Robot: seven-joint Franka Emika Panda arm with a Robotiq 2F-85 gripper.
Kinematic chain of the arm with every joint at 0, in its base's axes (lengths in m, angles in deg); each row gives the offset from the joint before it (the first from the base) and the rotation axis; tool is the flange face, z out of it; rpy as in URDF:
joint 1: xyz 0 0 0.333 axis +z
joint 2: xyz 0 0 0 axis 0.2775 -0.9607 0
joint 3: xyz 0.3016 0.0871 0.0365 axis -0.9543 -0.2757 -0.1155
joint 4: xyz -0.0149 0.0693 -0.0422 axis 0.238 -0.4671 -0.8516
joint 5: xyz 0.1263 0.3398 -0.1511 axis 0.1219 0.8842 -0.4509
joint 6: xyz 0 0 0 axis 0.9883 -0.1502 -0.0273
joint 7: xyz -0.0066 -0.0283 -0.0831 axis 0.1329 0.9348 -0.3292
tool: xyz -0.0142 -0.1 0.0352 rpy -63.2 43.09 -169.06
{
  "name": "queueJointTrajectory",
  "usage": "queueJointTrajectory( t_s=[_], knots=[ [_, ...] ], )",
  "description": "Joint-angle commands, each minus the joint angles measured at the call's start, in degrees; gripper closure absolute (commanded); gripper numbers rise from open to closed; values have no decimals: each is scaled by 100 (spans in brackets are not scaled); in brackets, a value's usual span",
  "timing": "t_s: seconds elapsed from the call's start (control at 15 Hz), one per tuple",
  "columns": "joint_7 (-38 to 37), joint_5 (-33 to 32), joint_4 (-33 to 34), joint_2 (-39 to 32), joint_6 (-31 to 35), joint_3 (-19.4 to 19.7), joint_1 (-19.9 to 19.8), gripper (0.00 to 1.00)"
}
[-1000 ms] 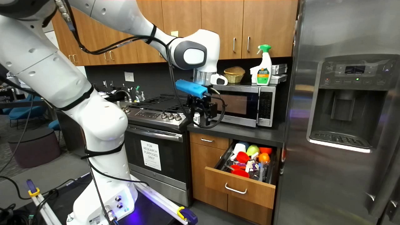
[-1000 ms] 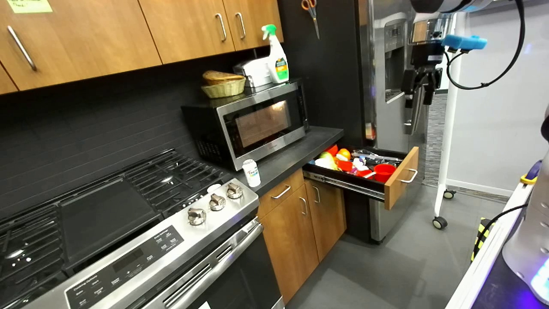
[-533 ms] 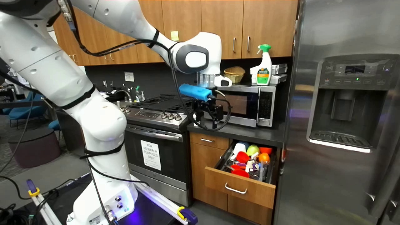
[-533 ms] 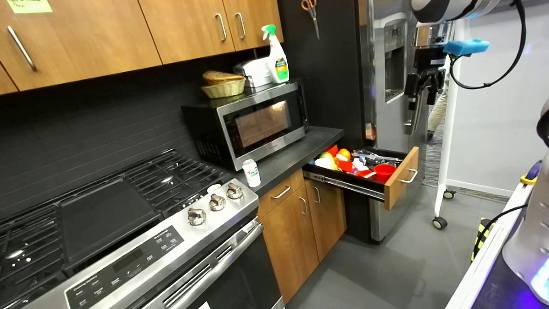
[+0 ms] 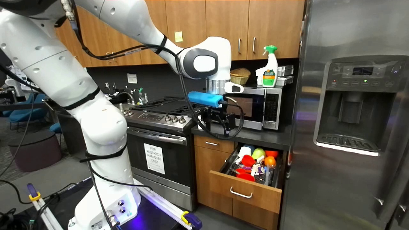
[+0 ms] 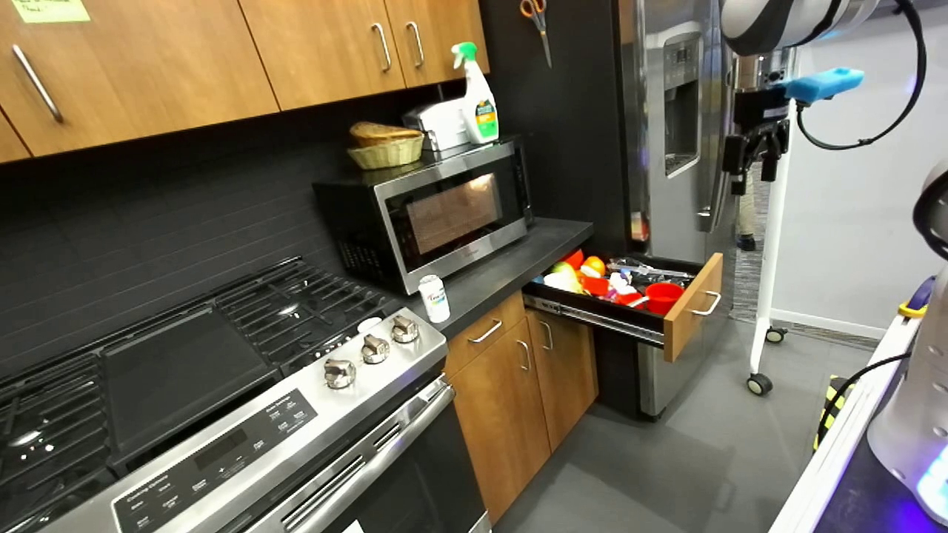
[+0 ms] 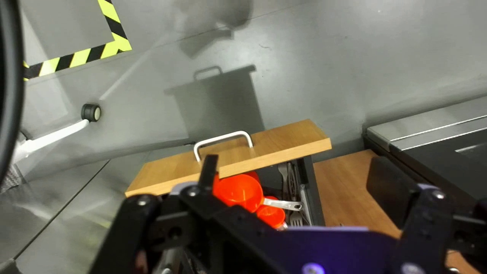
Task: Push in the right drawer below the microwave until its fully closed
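The right drawer stands pulled out below the microwave. Its honey-brown front shows in both exterior views (image 5: pixel 263 197) (image 6: pixel 680 326) and in the wrist view (image 7: pixel 281 139), with a silver bar handle (image 7: pixel 224 139). The microwave shows in both exterior views (image 5: pixel 252 105) (image 6: pixel 452 215) on the counter; it is out of the wrist view. My gripper (image 7: pixel 300 177) is open and empty, its black fingers spread apart. It hangs fingers down, higher than the drawer and apart from it, in both exterior views (image 5: pixel 219 128) (image 6: pixel 755 179). Part of the drawer is hidden by the gripper in the wrist view.
Red cups (image 7: pixel 241 190) and utensils lie in the drawer. The fridge (image 5: pixel 345 172) stands beside it. The oven (image 5: pixel 137 147) is on the drawer's other side. A white can (image 6: pixel 435 298) stands at the counter's edge. A white wheeled stand (image 6: pixel 768 296) is near the fridge.
In an exterior view, the arm and gripper have moved to the right and down; in an exterior view from another place, also rightward and slightly down. The drawer has not moved.
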Motion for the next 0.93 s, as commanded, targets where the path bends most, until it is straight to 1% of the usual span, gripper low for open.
queueJointTrajectory(
  t_s=[0.0,0.13,0.27,0.53,0.67,0.87],
  knots=[
    [283,-296,16,-207,181,77,-260,0],
    [499,-228,-57,-230,321,230,-303,0],
    [811,-162,-200,-246,620,418,-325,0],
    [1341,-99,-390,-286,802,725,-360,0],
    [1604,-121,-452,-295,861,824,-402,0],
    [1857,-252,-660,-285,1122,919,-526,0]
  ],
)
